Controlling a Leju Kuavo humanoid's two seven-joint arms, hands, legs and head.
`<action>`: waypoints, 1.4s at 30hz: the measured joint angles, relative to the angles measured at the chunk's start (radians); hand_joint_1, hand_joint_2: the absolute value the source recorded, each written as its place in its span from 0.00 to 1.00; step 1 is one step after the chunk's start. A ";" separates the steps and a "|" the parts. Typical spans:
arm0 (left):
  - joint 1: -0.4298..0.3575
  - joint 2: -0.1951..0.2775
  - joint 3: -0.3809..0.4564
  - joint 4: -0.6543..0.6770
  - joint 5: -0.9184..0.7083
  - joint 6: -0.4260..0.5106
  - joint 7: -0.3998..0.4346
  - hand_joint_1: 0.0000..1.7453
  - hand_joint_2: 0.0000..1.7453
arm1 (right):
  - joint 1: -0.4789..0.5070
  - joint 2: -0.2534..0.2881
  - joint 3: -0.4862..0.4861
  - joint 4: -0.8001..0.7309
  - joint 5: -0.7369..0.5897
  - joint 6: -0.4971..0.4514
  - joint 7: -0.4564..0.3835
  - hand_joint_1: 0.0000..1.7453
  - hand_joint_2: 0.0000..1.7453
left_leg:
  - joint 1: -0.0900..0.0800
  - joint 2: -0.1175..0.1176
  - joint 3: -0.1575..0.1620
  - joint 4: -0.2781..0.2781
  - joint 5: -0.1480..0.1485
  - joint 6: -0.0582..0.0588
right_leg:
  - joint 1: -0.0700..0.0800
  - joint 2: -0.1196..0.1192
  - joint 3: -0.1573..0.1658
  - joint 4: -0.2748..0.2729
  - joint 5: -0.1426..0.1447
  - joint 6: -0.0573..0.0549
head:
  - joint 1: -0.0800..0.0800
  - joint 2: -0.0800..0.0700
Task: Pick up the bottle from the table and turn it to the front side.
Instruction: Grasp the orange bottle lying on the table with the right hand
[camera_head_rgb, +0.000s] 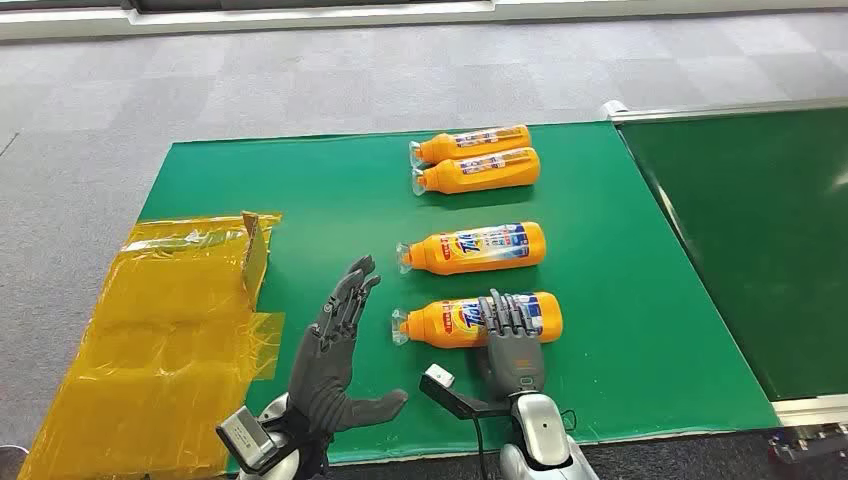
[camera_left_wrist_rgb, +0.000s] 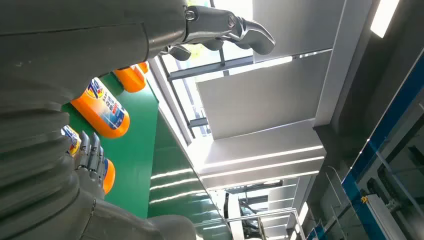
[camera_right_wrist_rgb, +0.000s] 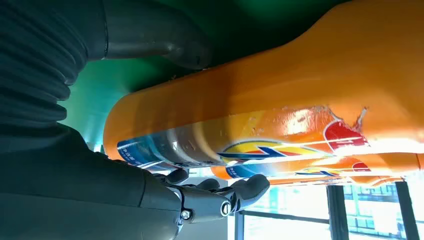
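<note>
You will find a label on each of the four orange bottles lying on the green table (camera_head_rgb: 300, 200), but little of it reads. On the nearest bottle (camera_head_rgb: 452, 323) and the second bottle (camera_head_rgb: 480, 247) you can make out large slanted blue brand lettering beginning with "T"; the rest is too blurred to spell. The small print on the two far bottles (camera_head_rgb: 478, 158) is illegible.

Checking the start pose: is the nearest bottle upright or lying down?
Lying down: the nearest bottle rests lengthwise on the green table, right hand over it.
</note>
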 joint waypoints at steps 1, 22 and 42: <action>0.000 0.000 0.000 0.000 0.000 0.000 0.000 0.00 1.00 | -0.006 0.000 0.000 0.007 0.000 -0.002 0.000 0.00 1.00 | 0.000 0.000 0.000 0.000 0.000 0.000 | 0.000 0.000 0.000 0.000 0.000 0.000 | 0.000 0.000; -0.015 0.000 0.024 0.008 0.003 0.000 0.000 0.00 1.00 | -0.153 0.007 -0.004 0.222 0.000 -0.018 -0.004 0.25 1.00 | 0.000 0.000 0.002 0.000 0.001 0.000 | 0.000 0.000 0.001 0.000 0.000 0.000 | 0.000 0.000; -0.014 0.000 0.049 -0.004 0.003 0.013 -0.003 0.00 1.00 | -0.203 0.008 -0.022 0.267 -0.009 -0.014 -0.038 1.00 1.00 | 0.000 0.000 0.007 0.000 0.000 0.000 | 0.000 0.000 0.007 0.000 0.000 0.000 | 0.000 0.000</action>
